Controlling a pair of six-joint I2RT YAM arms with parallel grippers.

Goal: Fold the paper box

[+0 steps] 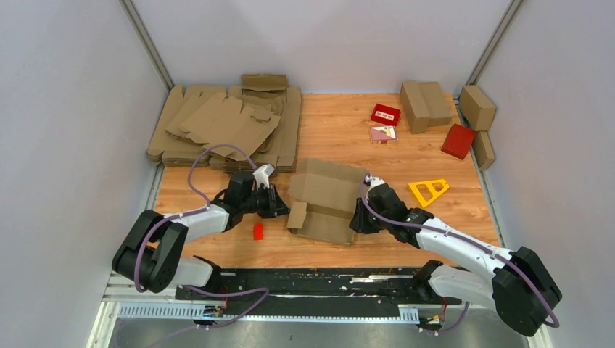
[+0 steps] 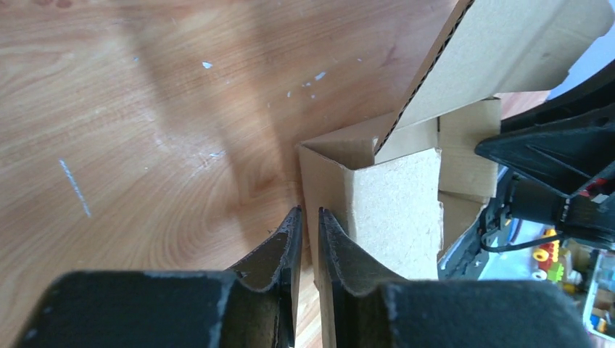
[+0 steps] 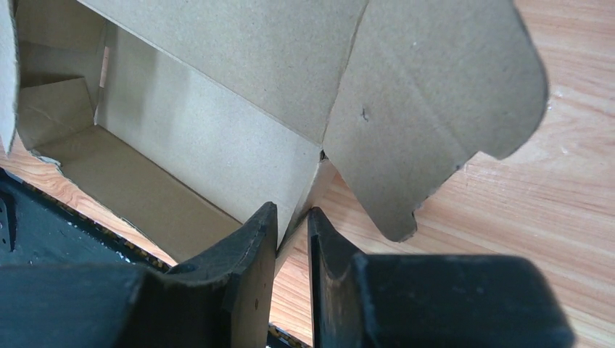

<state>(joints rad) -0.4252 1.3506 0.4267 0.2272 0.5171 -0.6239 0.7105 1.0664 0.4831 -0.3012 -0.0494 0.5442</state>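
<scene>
The paper box [image 1: 326, 192] is a half-formed brown carton lying mid-table, its flaps still standing out. My left gripper [image 1: 283, 205] is at its left end. In the left wrist view the left gripper [image 2: 308, 210] has its narrow jaws slightly open at the edge of an upright wall of the paper box [image 2: 395, 196]. My right gripper [image 1: 357, 221] is at the carton's right end. In the right wrist view the right gripper [image 3: 291, 209] pinches the bottom corner of a side wall of the paper box [image 3: 217, 94], beside a rounded flap [image 3: 435, 109] that hangs over the wood.
A pile of flat cardboard sheets [image 1: 225, 123] fills the back left. Folded cartons [image 1: 424, 105] and two red boxes [image 1: 385, 114] [image 1: 458, 141] sit at the back right. A yellow triangular frame [image 1: 428, 191] lies right of the box, and a small red piece [image 1: 257, 231] lies near my left arm.
</scene>
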